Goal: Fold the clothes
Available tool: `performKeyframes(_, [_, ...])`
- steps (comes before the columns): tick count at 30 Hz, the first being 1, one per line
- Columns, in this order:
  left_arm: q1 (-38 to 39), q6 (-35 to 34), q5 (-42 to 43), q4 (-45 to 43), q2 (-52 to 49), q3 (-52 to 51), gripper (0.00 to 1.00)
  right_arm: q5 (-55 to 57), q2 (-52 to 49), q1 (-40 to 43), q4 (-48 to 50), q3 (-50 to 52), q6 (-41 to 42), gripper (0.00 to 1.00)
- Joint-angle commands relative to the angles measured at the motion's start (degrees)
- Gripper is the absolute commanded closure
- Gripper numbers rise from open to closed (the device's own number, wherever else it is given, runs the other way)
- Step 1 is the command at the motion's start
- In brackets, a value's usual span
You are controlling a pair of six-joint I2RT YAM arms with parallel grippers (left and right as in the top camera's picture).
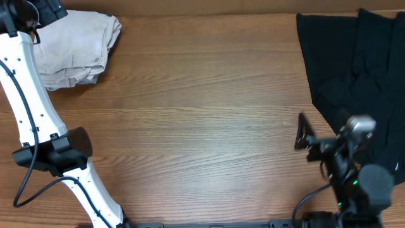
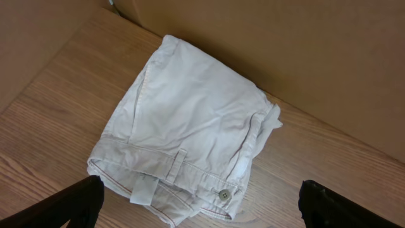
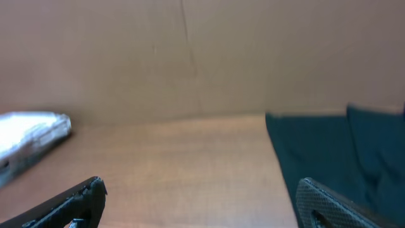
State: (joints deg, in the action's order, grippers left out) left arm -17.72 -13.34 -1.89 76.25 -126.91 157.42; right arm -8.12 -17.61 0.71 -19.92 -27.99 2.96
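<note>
Shorts (image 2: 183,120): pale cotton, folded; light, soft, probably floppy. Lies just ahead of left hand (image 2: 202,199), fingers (image 2: 69,206) wide apart, empty. Best hold: thick waistband (image 2: 190,172) nearest hand.

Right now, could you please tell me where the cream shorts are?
In the overhead view the cream shorts lie folded in the far left corner of the table, beside the cardboard wall; the black garments are at the far right.

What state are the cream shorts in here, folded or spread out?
Folded: the shorts lie in a compact bundle on the table, stacked layers showing along the edge by the button.
</note>
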Motion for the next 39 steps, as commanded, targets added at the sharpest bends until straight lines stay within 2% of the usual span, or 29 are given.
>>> performKeyframes(1, [-0.2, 0.1, 0.3, -0.1, 0.0, 0.2, 0.0, -4.9, 9.5, 0.7, 5.0, 11.2, -1.1, 0.0])
performKeyframes(6, [-0.2, 0.1, 0.3, -0.1, 0.0, 0.2, 0.0, -5.0, 17.6, 0.7, 13.1, 21.9, -1.1, 0.0])
performKeyframes(8, [-0.2, 0.1, 0.3, -0.1, 0.0, 0.2, 0.0, -5.0, 17.4, 0.6, 18.1, 25.1, -1.1, 0.0])
performKeyframes(12, [-0.2, 0.1, 0.3, -0.1, 0.0, 0.2, 0.0, -3.5, 17.4, 0.6, 20.5, 27.6, -1.1, 0.0])
performKeyframes(15, [-0.2, 0.1, 0.3, -0.1, 0.0, 0.2, 0.0, -1.8, 17.4, 0.6, 16.0, 27.5, -1.1, 0.0])
performKeyframes(39, [-0.2, 0.1, 0.3, -0.1, 0.0, 0.2, 0.0, -1.8, 17.4, 0.6, 16.1, 27.5, -1.1, 0.0])
